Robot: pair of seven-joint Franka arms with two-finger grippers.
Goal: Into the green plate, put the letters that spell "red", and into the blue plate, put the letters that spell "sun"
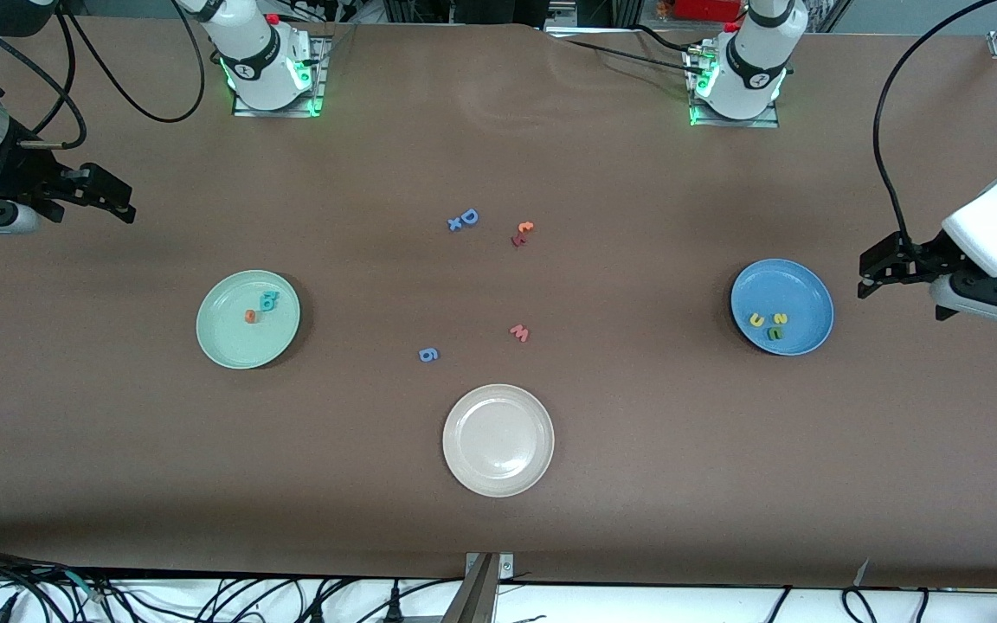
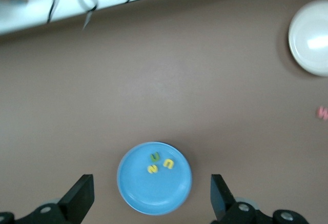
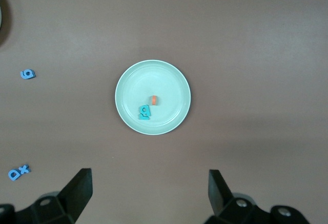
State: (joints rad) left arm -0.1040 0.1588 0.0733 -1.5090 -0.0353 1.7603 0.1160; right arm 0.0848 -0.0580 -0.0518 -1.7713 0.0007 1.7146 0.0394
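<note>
The green plate [image 1: 234,342] holds an orange letter [image 1: 249,316] and a clump of teal letters [image 1: 269,300]; the right wrist view shows the plate [image 3: 169,80], the orange letter [image 3: 154,100] and the teal clump [image 3: 145,112]. The blue plate [image 1: 801,294] holds a yellow "u" [image 1: 756,320], a yellow "s" [image 1: 781,317] and a green "n" [image 1: 775,332]. My left gripper [image 1: 869,272] hangs open and empty beside the blue plate [image 2: 148,193], toward the left arm's end. My right gripper [image 1: 124,202] hangs open and empty at the right arm's end of the table.
A beige-white plate [image 1: 498,439] sits nearest the front camera, mid-table. Loose letters lie in the middle: a blue "D" with an "x" [image 1: 464,220], an orange-and-red pair [image 1: 523,233], a pink "w" [image 1: 520,332] and a blue "6" [image 1: 428,354].
</note>
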